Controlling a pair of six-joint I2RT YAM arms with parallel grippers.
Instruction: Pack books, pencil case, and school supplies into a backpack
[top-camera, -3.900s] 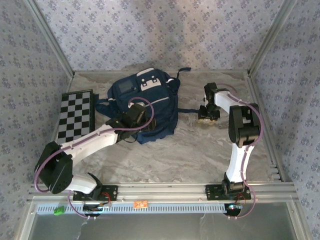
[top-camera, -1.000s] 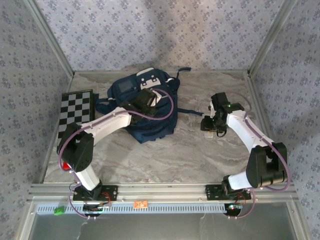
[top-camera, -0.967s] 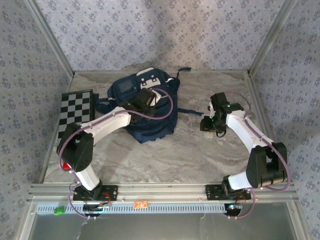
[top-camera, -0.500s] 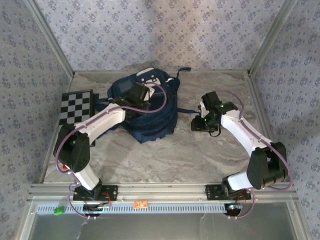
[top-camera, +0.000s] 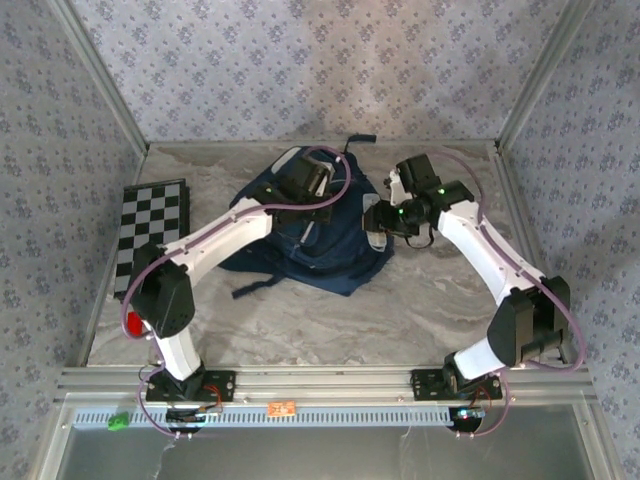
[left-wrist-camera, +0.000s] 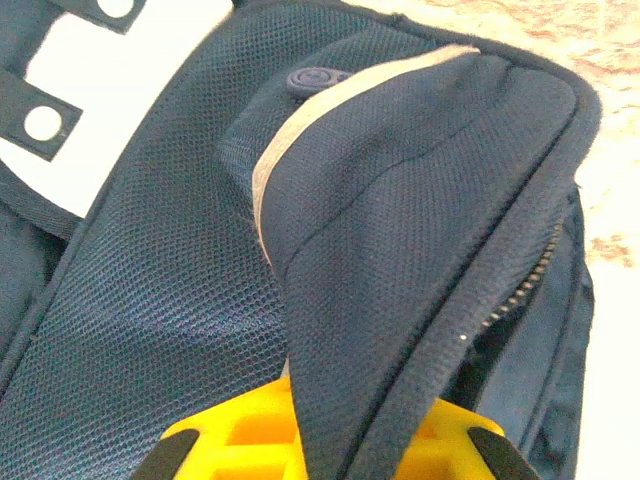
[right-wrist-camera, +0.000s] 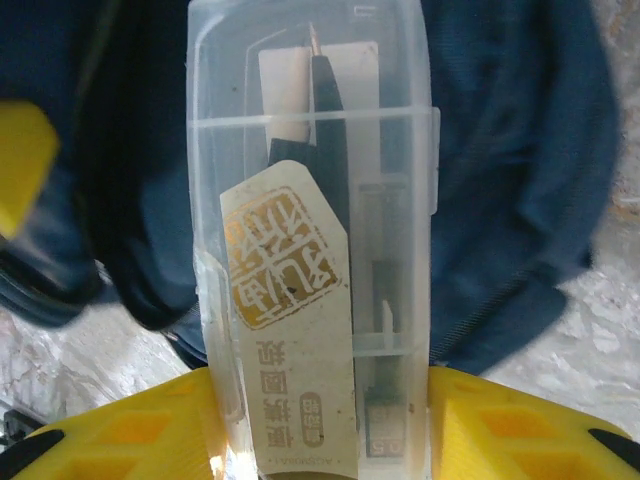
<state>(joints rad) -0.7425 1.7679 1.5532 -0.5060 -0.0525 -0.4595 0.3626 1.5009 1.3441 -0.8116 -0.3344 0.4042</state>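
Two arms meet at the backpack (top-camera: 320, 250), which lies at the far middle of the table (top-camera: 430, 300), a short gap from the checkered board (top-camera: 150, 235). The left gripper (left-wrist-camera: 330, 450) is pressed together on a fold of navy fabric just beside the zip. I think it lifts this edge to keep the mouth open.

The right gripper (right-wrist-camera: 315, 440) pinches the school supplies (right-wrist-camera: 310, 200) by one end, over the right side of the backpack. So the step in hand, as I judge it, is to put this case inside. The next move asks to aim its free end at the dark gap under the lifted edge, push in, and only then spread the fingers.

It is a clear oblong plastic box with a dark pen inside and a gold-printed label. It looks stiff and smooth, so it may slip.
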